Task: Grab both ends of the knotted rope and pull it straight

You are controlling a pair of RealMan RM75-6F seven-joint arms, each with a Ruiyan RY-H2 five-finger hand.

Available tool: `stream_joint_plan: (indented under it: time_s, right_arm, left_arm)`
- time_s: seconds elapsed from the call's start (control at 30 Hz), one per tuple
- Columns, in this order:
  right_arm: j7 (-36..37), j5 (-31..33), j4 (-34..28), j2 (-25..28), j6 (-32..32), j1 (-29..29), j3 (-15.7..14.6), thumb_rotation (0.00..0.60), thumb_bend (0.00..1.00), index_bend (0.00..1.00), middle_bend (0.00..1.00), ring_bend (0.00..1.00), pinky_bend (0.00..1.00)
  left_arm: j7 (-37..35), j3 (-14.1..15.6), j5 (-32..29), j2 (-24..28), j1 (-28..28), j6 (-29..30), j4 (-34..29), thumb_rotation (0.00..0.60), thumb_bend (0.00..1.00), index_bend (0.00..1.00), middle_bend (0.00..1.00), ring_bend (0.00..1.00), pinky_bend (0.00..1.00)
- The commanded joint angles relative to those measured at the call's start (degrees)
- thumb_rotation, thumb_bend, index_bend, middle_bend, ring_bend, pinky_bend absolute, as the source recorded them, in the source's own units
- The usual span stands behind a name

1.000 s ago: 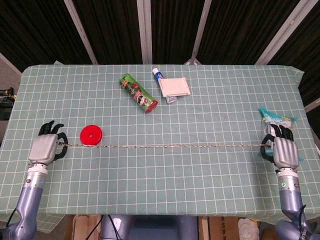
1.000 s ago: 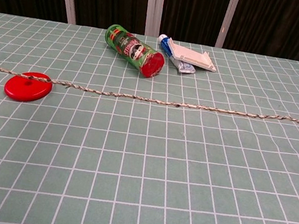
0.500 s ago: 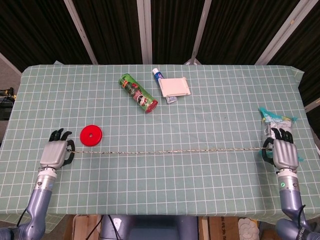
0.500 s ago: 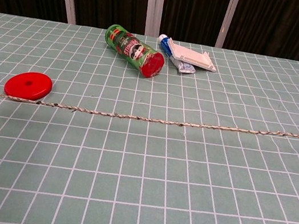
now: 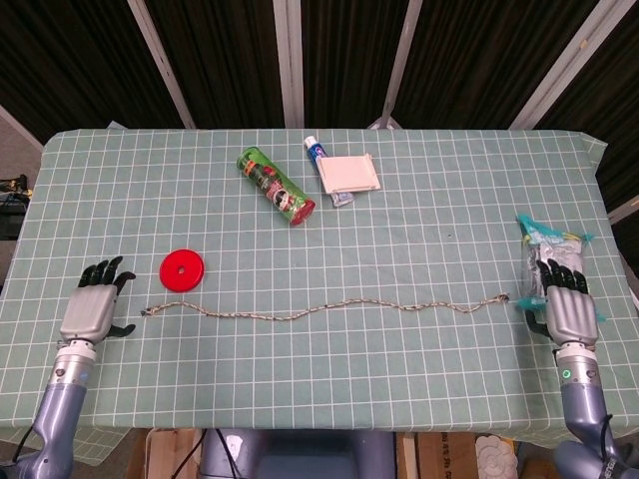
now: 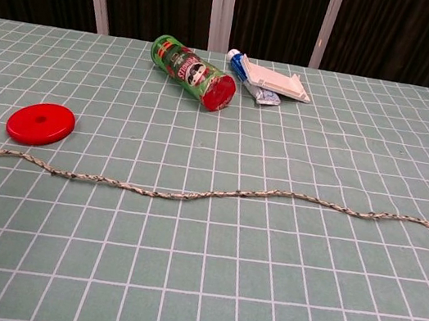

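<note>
The thin braided rope lies slack and slightly wavy across the green checked tablecloth, and it runs nearly the full width of the chest view. My left hand moves above the table's left side with its fingers spread, a short gap away from the rope's left end. At the right edge my right hand is in the air with fingers extended, just right of the rope's right end and holding nothing. Neither hand shows clearly in the chest view.
A red disc lies just above the rope's left part. A green snack can lies on its side at the back, beside a toothpaste tube and white box. A teal packet sits behind my right hand.
Both hands have let go of the rope. It was taut between them and now lies slack on the cloth. My left hand moved left, away from the rope's end.
</note>
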Motion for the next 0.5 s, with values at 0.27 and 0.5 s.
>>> stream_joint_plan:
  time_s: [0.27,0.5]
  right_arm:
    - [8.9,-20.9,-8.6,6.9,15.1,-7.7,-5.4,0.6,0.39,0.0,0.0,0.0,0.0]
    - [13.0,-34.5,-6.3,10.6,22.1,-11.7,-11.3,0.6,0.39,0.0,0.0,0.0,0.0]
  left_arm:
    - [-17.1,7.5,20.7,9.0,10.2,12.1,-4.0,0.6,0.12,0.11,0.0,0.0,0.0]
    - [-21.2,10.8,30.4,12.9,15.0,20.0,-1.2,0.6,0.11,0.1,0.0,0.0,0.0]
